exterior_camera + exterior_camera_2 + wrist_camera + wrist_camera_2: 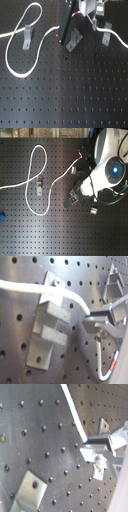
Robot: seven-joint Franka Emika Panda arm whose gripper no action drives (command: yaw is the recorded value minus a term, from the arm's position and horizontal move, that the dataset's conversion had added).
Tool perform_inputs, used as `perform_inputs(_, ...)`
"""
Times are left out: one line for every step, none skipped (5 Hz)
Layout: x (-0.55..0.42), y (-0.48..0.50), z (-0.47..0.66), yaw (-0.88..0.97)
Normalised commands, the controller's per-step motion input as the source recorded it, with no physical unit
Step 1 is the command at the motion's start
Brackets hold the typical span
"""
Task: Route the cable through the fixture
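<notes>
A white cable (pixel 15 70) loops over the black perforated board and around the left metal fixture (pixel 26 34). It also shows in the second exterior view (pixel 31 198). My gripper (pixel 94 21) is shut on the cable between the middle fixture (pixel 74 40) and the right fixture (pixel 105 32). In the first wrist view the cable (pixel 45 290) passes over a fixture (pixel 50 323) and ends in the gripper (pixel 99 317). In the second wrist view the cable (pixel 74 411) runs into the gripper (pixel 96 446). In the second exterior view the arm hides the gripper.
The cable has a green mark (pixel 45 37) and a red band (pixel 115 361). A further stretch of cable (pixel 117 39) runs off the first exterior view's right edge. A second bracket (pixel 114 286) stands behind the fingers. A blue object (pixel 1 218) lies at the second exterior view's left edge.
</notes>
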Motion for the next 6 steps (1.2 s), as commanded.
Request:
perform_inputs(-0.198, -0.147, -0.53, -0.08)
perform_inputs(-0.135, -0.110, -0.45, -0.03)
perform_inputs(-0.089, -0.275, -0.26, -0.27)
perform_inputs(-0.062, -0.262, 0.03, -0.53)
perform_inputs(-0.091, -0.176, 0.16, -0.30)
perform_inputs(-0.040, 0.034, 0.07, 0.00)
